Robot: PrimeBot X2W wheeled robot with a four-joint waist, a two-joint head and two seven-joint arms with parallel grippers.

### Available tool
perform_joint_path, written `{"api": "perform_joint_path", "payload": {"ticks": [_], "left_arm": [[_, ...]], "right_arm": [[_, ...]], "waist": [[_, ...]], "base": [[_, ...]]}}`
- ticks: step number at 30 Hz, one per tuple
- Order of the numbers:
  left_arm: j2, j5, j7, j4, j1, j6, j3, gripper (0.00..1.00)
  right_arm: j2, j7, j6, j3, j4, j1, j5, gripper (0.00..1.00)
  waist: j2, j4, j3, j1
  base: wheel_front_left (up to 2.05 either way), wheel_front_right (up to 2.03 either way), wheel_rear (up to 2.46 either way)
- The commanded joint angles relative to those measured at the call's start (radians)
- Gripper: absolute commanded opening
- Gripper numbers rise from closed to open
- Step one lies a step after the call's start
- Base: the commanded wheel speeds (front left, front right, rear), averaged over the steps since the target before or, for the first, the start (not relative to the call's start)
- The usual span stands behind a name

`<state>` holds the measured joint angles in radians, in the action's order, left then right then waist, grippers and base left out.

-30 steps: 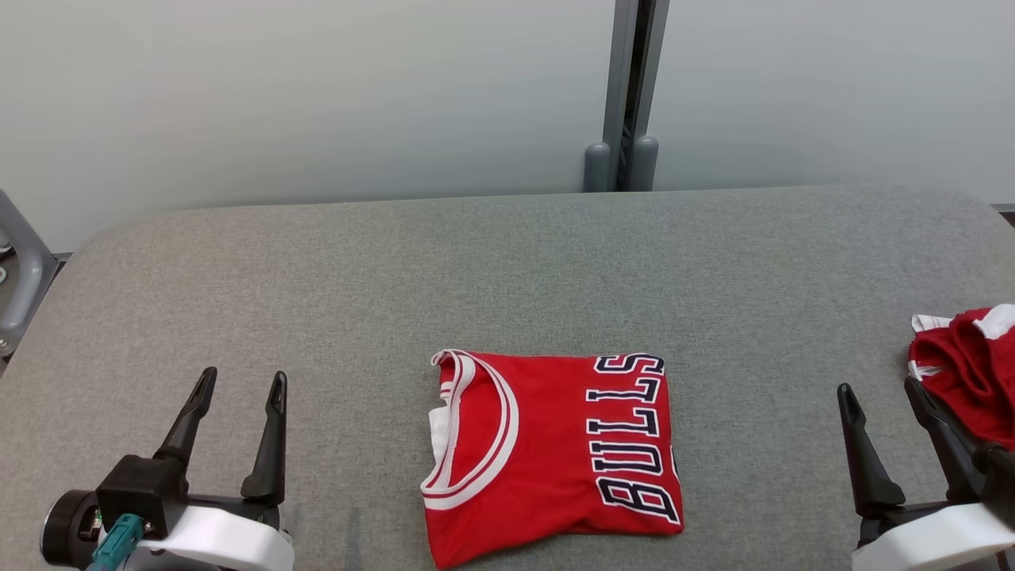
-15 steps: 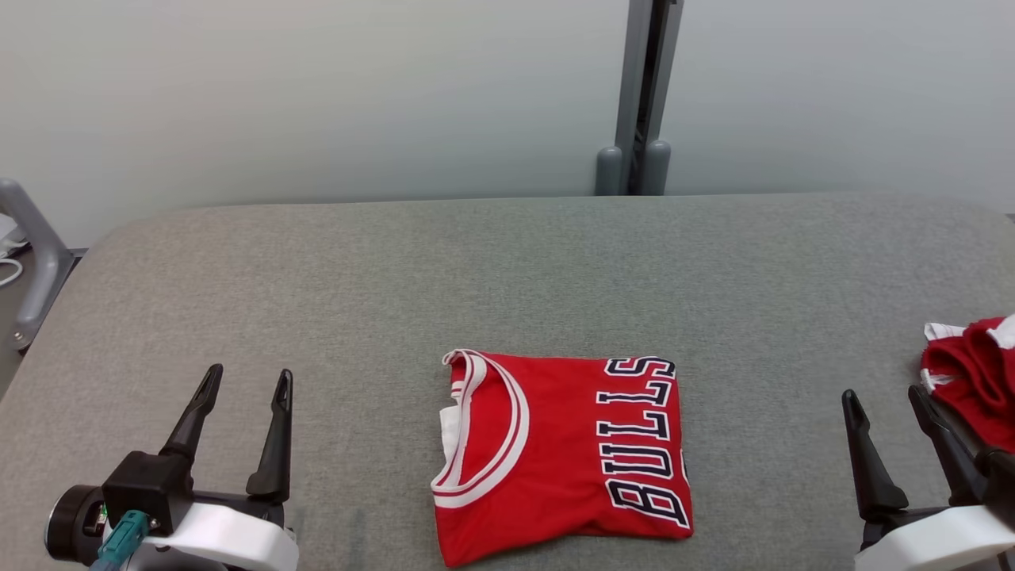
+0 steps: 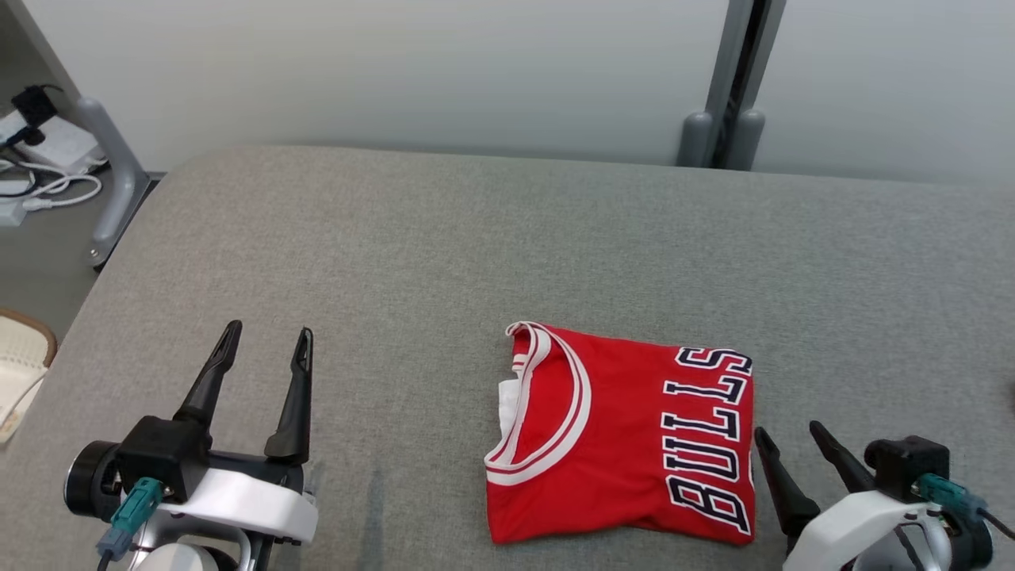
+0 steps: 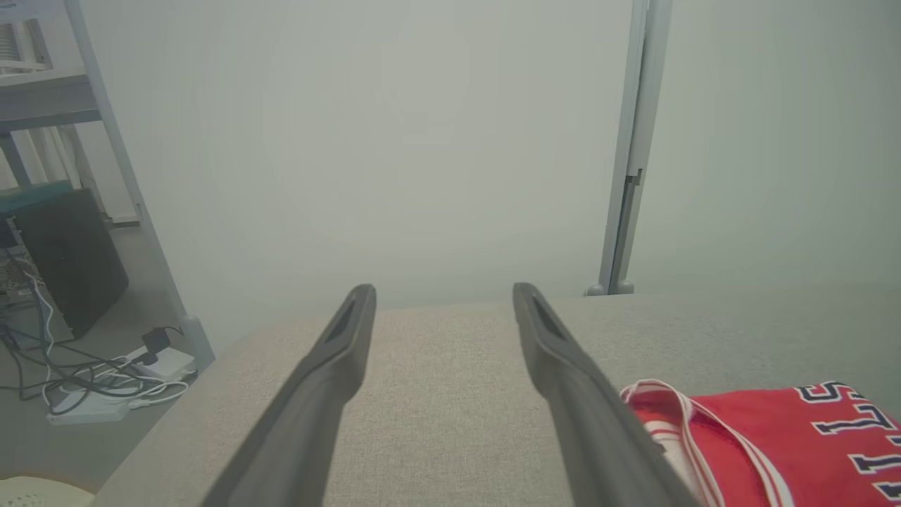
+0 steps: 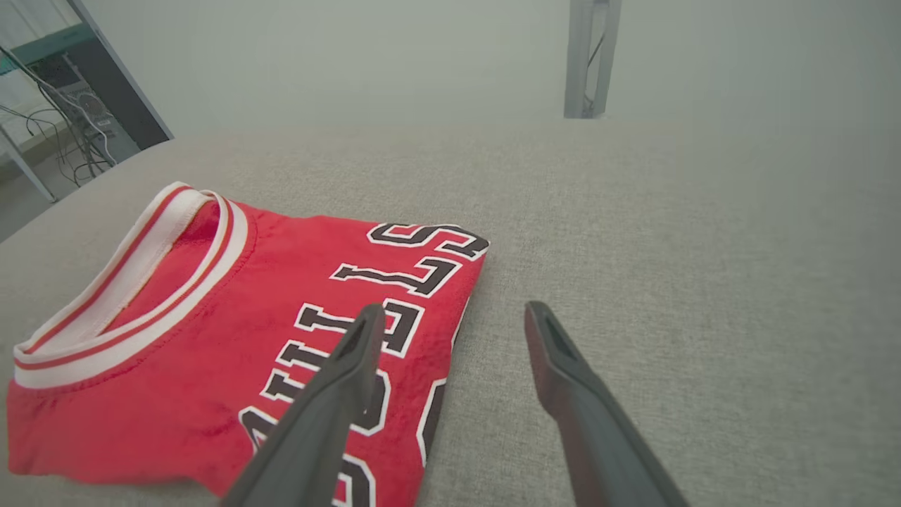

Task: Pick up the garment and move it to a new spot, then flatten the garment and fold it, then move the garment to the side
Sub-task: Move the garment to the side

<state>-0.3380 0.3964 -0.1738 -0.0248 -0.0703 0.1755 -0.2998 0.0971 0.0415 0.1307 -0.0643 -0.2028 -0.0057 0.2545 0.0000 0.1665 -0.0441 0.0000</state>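
Head view, jersey: the folded red jersey [image 3: 626,436] lies flat on the grey padded table [image 3: 476,238], right of centre and close to the near edge. Its collar is to the left, and the lettering runs near-to-far along its right edge.
Head view, left gripper: the left gripper [image 3: 268,333] is at the lower left, jaws spread with nothing in them, well apart from the collar side.
Head view, right gripper: the right gripper [image 3: 787,432] is at the lower right, jaws spread and empty, tips just beside the lettered edge.
Left wrist view: the left gripper [image 4: 443,292] points across bare table toward the wall. The jersey [image 4: 774,436] sits off to its right, collar nearest.
Right wrist view: the right gripper [image 5: 456,310] straddles the jersey's [image 5: 246,338] lettered edge, one finger [image 5: 345,373] over the letters and the other over the table. I cannot tell whether it touches the cloth.
Nearer arm: the right, clearly.
Step, as I judge it: the folding looks done, and moving the jersey aside remains.
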Motion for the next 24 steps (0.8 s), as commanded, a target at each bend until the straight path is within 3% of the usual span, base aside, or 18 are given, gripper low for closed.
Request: {"api": "perform_joint_path", "payload": {"ticks": [1, 11, 12, 13, 14, 19, 24], "left_arm": [[0.0, -0.001, -0.008, 0.006, -0.018, -0.006, 0.002, 1.0], [0.034, 0.009, -0.057, 0.048, -0.078, -0.025, -0.006, 1.0], [0.036, 0.009, -0.059, 0.053, -0.083, -0.028, -0.006, 1.0], [0.039, 0.008, -0.064, 0.057, -0.088, -0.03, -0.004, 1.0], [0.043, 0.009, -0.069, 0.067, -0.095, -0.032, -0.002, 1.0], [0.047, 0.007, -0.081, 0.082, -0.106, -0.039, 0.004, 1.0], [0.039, 0.0, -0.084, 0.078, -0.1, -0.042, 0.01, 1.0]], "right_arm": [[0.008, -0.01, 0.0, -0.013, -0.028, -0.025, 0.016, 1.0], [0.028, -0.035, 0.0, -0.083, -0.261, -0.164, 0.065, 1.0], [0.029, -0.043, 0.0, -0.086, -0.273, -0.175, 0.071, 0.62], [0.031, -0.037, 0.0, -0.094, -0.287, -0.182, 0.079, 0.4], [0.038, -0.032, 0.0, -0.109, -0.306, -0.191, 0.09, 0.0], [0.079, -0.047, -0.002, -0.128, -0.296, -0.217, 0.084, 0.0], [0.132, -0.032, -0.001, -0.176, -0.213, -0.209, 0.05, 0.0]], "waist": [[0.0, 0.032, -0.035, 0.0], [0.0, 0.087, -0.126, 0.0], [0.0, 0.088, -0.132, 0.0], [0.0, 0.089, -0.138, 0.0], [0.0, 0.087, -0.145, 0.0], [0.0, 0.064, -0.152, 0.0], [0.0, -0.003, -0.152, 0.0]], "base": [[0.0, 0.0, 0.0], [0.0, 0.0, 0.0], [0.0, 0.0, 0.0], [0.0, 0.0, 0.0], [0.0, 0.0, 0.0], [0.0, 0.0, 0.0], [0.0, 0.0, 0.0]]}}
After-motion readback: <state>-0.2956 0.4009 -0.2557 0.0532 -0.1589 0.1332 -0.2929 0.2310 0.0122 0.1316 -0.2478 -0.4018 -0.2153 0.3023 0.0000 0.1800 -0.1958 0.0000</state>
